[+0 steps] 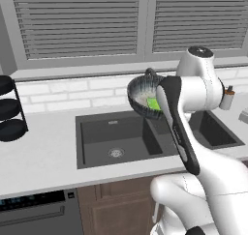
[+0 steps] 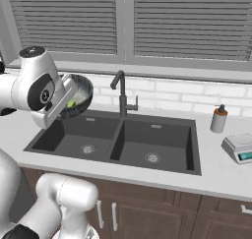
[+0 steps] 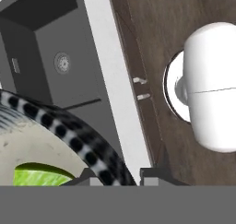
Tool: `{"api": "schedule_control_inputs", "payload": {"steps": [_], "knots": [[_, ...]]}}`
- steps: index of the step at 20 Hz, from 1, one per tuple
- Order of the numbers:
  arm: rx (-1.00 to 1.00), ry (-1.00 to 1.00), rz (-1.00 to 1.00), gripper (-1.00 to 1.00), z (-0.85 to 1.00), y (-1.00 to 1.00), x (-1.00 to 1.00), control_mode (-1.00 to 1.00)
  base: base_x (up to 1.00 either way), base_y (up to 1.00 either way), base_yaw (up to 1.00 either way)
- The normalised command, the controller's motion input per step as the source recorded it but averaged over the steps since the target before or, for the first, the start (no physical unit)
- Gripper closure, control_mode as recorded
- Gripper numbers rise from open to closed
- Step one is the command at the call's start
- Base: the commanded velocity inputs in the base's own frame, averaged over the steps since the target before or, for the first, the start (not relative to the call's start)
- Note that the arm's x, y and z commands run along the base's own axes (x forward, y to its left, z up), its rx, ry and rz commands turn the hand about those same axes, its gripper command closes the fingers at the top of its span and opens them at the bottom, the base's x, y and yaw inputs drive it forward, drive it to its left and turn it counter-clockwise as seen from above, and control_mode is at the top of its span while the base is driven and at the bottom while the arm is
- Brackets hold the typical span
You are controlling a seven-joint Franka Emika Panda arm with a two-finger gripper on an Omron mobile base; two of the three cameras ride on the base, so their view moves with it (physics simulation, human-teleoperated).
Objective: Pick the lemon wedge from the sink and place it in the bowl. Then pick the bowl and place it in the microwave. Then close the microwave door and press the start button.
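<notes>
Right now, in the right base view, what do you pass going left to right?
Bowl → faucet → soap bottle → scale.

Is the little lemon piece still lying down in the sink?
No, the lemon wedge lies inside the bowl, which the gripper holds up above the sink.

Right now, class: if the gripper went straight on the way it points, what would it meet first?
Probably the bowl's rim, already between its fingertips; past that, the sink lies ahead, though depth is unclear.
</notes>
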Motion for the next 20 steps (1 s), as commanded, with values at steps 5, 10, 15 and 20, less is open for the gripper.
{"api": "schedule_control_inputs", "payload": {"steps": [5, 10, 15, 20], "knots": [[0.00, -0.02, 0.00, 1.00, 0.39, -0.19, -0.30, -1.00, 0.00, 0.00, 0.00], [0.00, -0.02, -0.02, 1.00, 0.33, -0.09, -0.18, -1.00, 0.00, 0.00, 0.00], [0.00, -0.01, -0.04, 1.00, 0.16, -0.09, -0.12, -1.00, 0.00, 0.00, 0.00], [0.00, 0.00, 0.00, 1.00, 0.00, 0.00, 0.00, 1.00, -0.43, -0.17, 0.00]]}}
